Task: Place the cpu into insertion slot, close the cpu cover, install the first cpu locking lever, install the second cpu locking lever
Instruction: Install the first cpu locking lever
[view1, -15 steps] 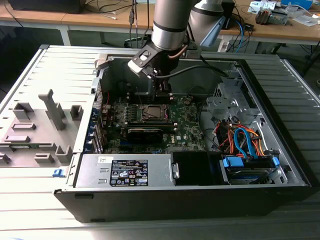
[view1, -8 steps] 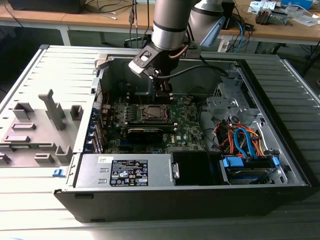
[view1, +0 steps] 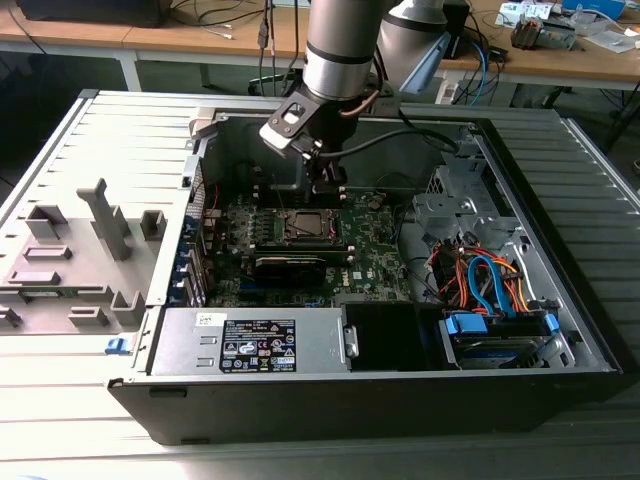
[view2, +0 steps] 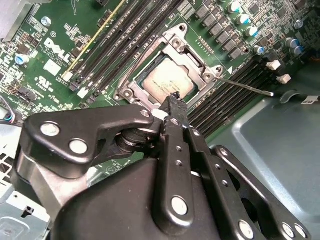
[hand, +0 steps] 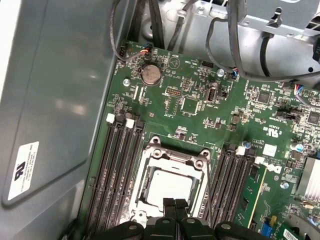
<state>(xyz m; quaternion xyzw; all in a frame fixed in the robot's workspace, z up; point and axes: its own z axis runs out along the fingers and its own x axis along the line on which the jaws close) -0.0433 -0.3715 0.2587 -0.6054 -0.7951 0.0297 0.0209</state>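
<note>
The cpu (view2: 167, 81) lies flat in the insertion slot (hand: 141, 200) on the green motherboard, its pale metal top showing through a square window. The silver cpu cover (hand: 172, 161) is folded down flat over it. One thin silver locking lever (view2: 250, 88) sticks out free from a socket corner, over the black memory slots. My gripper (view2: 172, 102) hangs just above the socket's edge with its black fingers pressed together and nothing between them. In the exterior view my gripper (view1: 328, 192) reaches down into the open case, right behind the socket (view1: 304, 226).
Black memory slots (hand: 117, 175) run along both sides of the socket. The case's grey wall (hand: 55, 100) stands close by. The power supply (view1: 250, 343) lies at the case's front, with cables and a drive cage (view1: 495, 290) at the exterior view's right and a grey fixture (view1: 70, 255) at its left.
</note>
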